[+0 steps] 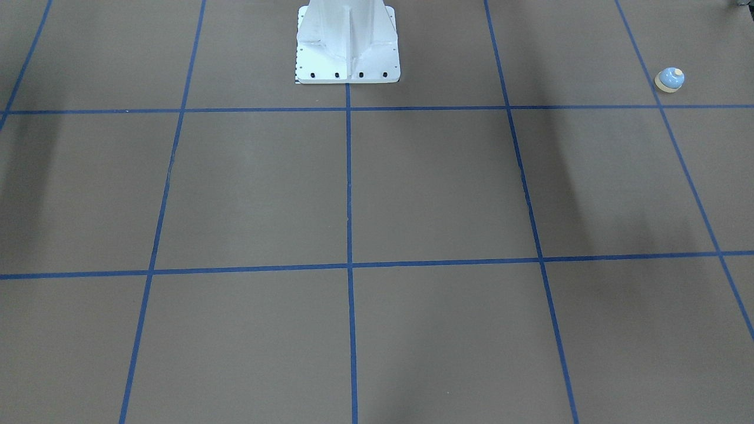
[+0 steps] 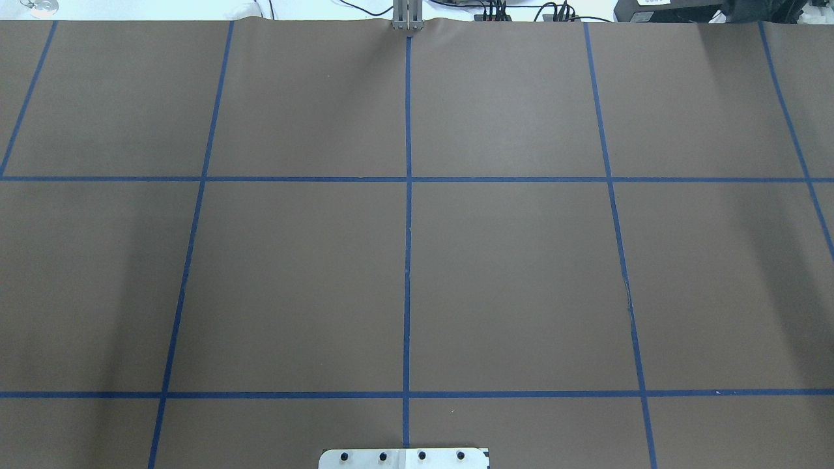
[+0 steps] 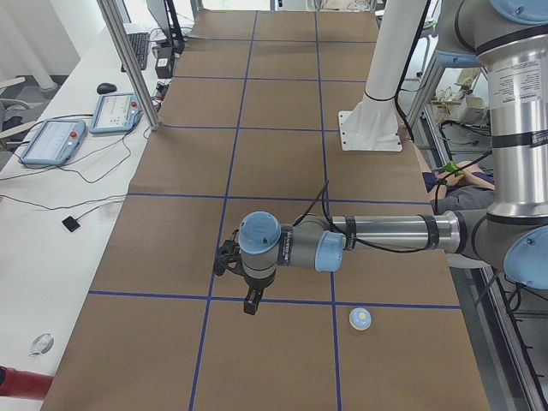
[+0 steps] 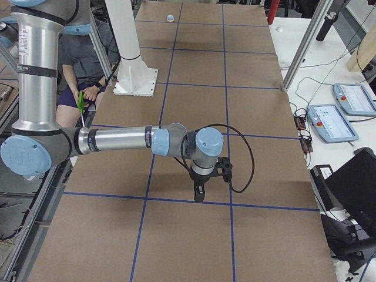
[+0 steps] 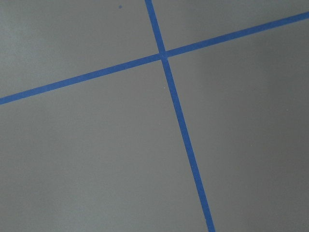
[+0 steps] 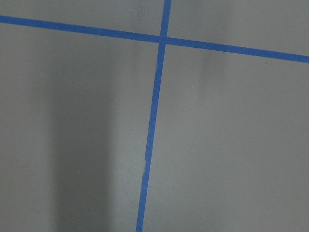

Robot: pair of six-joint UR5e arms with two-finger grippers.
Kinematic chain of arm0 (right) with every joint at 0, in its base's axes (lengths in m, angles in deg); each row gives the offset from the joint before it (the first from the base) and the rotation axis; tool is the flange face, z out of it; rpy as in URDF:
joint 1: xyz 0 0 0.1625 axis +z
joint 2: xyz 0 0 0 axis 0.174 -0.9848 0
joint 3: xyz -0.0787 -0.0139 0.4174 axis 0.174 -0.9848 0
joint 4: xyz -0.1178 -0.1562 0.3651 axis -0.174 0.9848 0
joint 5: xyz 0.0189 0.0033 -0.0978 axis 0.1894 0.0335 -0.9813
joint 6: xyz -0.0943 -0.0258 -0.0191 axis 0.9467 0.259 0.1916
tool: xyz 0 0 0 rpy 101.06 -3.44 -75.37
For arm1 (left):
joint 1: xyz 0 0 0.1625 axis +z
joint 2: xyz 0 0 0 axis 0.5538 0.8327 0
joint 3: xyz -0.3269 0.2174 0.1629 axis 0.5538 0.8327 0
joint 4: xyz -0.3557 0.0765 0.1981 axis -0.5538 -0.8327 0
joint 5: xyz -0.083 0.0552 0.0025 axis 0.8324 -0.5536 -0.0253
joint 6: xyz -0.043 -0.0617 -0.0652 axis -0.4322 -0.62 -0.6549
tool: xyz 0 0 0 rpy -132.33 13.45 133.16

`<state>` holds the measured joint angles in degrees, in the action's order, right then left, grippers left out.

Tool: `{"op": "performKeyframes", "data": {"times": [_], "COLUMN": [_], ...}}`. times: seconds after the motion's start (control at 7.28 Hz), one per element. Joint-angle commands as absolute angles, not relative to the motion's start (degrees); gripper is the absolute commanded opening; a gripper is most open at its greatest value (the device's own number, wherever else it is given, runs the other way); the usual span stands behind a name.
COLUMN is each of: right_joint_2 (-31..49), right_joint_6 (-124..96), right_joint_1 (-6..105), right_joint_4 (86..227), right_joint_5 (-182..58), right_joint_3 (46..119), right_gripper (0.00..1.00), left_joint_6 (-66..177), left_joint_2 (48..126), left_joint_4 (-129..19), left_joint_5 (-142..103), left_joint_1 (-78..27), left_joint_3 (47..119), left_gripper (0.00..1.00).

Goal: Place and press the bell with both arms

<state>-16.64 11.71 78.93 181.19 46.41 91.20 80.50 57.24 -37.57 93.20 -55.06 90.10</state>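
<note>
- The bell (image 1: 670, 79) stands upright on the counter (image 1: 442, 188), out at the end on the robot's left, in the row of squares nearest the white pedestal (image 1: 347, 47).
- Its light-blue dome, cream button and cream base rim are all uncovered, and nothing touches it.
- It sits inside a square of the blue tape (image 1: 349, 188) grid, close to one corner and clear of the lines.
- The left arm (image 3: 385, 233) reaches out level over the counter, wrist turned down, with the left gripper (image 3: 250, 301) pointing at the surface beside a tape line.
- That gripper is near the bell but apart from it, on the side away from the robot.
- Only the side view catches the left gripper, so I cannot tell how far its jaws are parted, but it has hold of nothing.
- The right arm (image 4: 117, 141) is posed much the same at the other end, with the right gripper (image 4: 200, 194) pointing down close to a tape line, well above the counter.
- The right gripper's opening cannot be told either; it is well apart from the bell.
- Each wrist camera looks down on brown counter and a crossing of tape.
</note>
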Motion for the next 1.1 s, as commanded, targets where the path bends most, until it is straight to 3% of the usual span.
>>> {"op": "performKeyframes", "data": {"times": [0.0, 0.55, 0.96], "right_joint_2": [-16.55, -16.37, -16.37], "right_joint_6": [11.71, 11.63, 11.71], "right_joint_1": [78.93, 78.93, 78.93], "right_joint_4": [181.19, 181.19, 181.19], "right_joint_5": [46.49, 46.49, 46.58], "right_joint_3": [91.2, 91.29, 91.29], "right_gripper": [1.0, 1.0, 1.0], "left_joint_6": [80.7, 80.09, 80.18], "left_joint_2": [57.27, 58.23, 60.94], "left_joint_4": [-38.11, -40.91, -53.1], "left_joint_5": [93.28, 88.45, 88.01], "left_joint_1": [-55.06, -54.88, -54.88], "left_joint_3": [90.64, 91.17, 89.86], "left_gripper": [1.0, 1.0, 1.0]}}
